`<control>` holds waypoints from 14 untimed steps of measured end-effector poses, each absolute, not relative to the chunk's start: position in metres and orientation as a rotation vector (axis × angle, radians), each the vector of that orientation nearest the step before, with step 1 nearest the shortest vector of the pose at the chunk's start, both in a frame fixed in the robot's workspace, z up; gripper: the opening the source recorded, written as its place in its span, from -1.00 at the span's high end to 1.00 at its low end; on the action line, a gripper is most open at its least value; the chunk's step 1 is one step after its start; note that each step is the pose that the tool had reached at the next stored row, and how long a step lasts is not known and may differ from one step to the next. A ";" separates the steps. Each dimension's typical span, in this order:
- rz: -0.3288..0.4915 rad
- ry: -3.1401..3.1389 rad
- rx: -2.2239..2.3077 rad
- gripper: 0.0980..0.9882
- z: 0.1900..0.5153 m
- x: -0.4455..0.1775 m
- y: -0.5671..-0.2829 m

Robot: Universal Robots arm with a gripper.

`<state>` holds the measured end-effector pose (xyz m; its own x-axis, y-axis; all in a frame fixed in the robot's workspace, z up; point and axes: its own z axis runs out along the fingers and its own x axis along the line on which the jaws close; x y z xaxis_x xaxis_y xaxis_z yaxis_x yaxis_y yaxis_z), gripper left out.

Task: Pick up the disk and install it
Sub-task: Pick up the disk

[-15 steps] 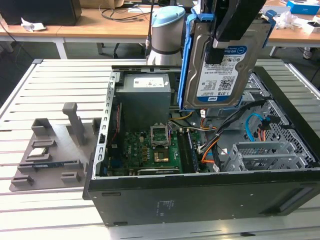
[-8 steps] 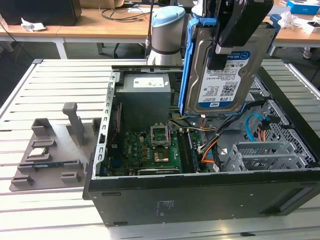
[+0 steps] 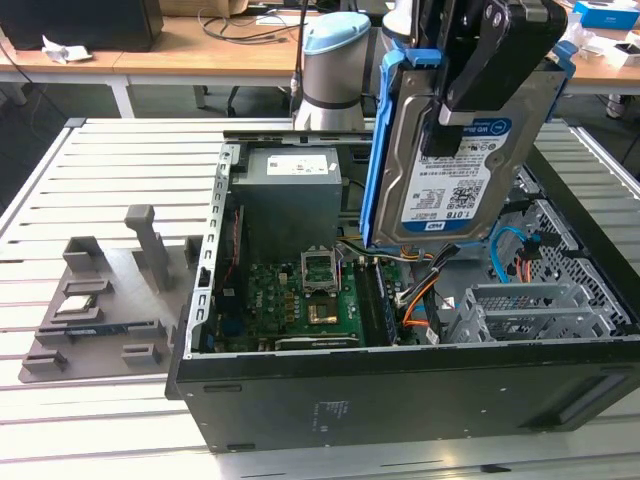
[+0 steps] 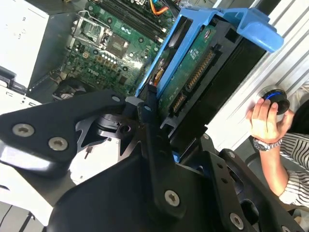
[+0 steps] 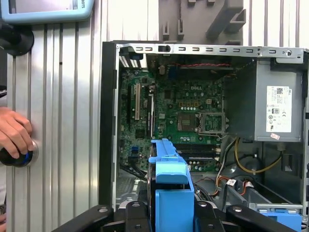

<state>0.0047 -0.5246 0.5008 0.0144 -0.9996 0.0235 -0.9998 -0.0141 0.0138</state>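
The claw (image 3: 442, 125) grips the disk (image 3: 455, 195) upright over the open computer case (image 3: 400, 400) — likely dense, rigid, shock-sensitive, best pinched across its metal faces, not the flexible blue frame (image 3: 378, 150).

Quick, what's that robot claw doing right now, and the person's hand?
Gripper: shut on the disk, held up over the open computer case.
Person's hand: resting on a round knob on the table.

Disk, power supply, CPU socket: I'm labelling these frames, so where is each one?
disk (image 3: 455, 172): exterior view, on its white-and-blue label.
power supply (image 5: 246, 104): first wrist view, on its grey casing.
CPU socket (image 5: 193, 122): first wrist view, on its dark middle.
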 end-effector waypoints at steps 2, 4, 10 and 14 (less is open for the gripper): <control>0.011 -2.187 2.218 0.41 0.501 0.005 -0.529; 0.011 -2.187 2.218 0.41 0.501 0.005 -0.536; -0.011 -2.197 2.229 0.41 0.500 0.005 -0.553; -0.036 -2.209 2.240 0.41 0.498 0.005 -0.557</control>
